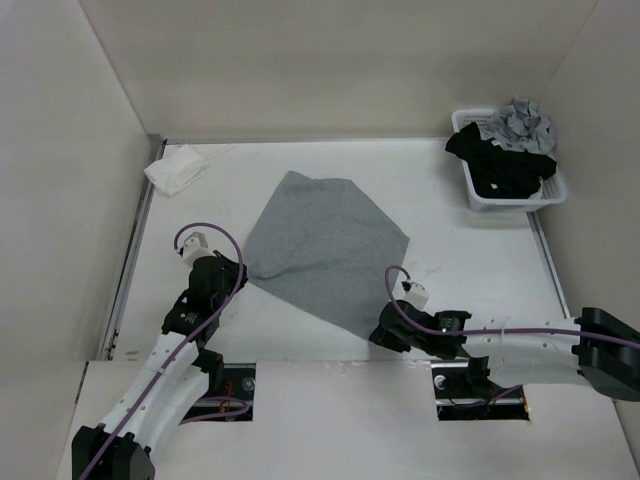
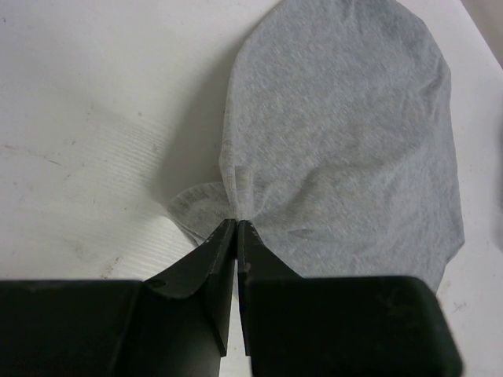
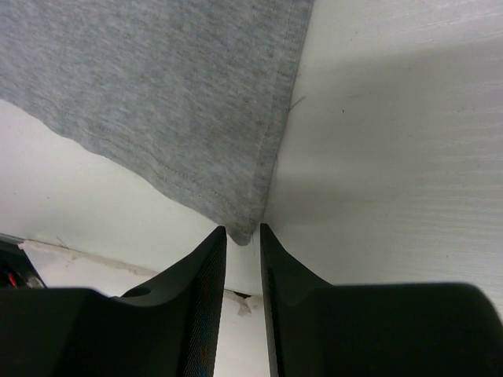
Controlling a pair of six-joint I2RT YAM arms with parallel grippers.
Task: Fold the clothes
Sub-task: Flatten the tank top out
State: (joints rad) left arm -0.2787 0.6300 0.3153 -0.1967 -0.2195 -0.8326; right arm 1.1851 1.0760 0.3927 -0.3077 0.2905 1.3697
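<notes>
Left tool [image 2: 236,225]: jaws closed tight on a bunched corner of the plain medium-grey sleeveless jersey tank top [image 1: 320,245]; fabric puckers at the tips and fans out flat ahead of this tool.

Right tool [image 3: 243,232]: jaws narrowly apart, white desk [image 1: 470,260] showing in the gap; the garment's stitched near corner lies right at the mouth of the gap, rest of it ahead and to the tool's left; contact between fingers and hem not clear from this view.

Tank top lies flat on the desk as a rough diamond, between the two tools and beyond them.

Small crumpled white cloth [image 1: 177,168]: well beyond the left tool.

White plastic basket [image 1: 515,204]: far beyond the right tool, holding a black garment [image 1: 500,165] and a grey patterned cloth [image 1: 520,122].
</notes>
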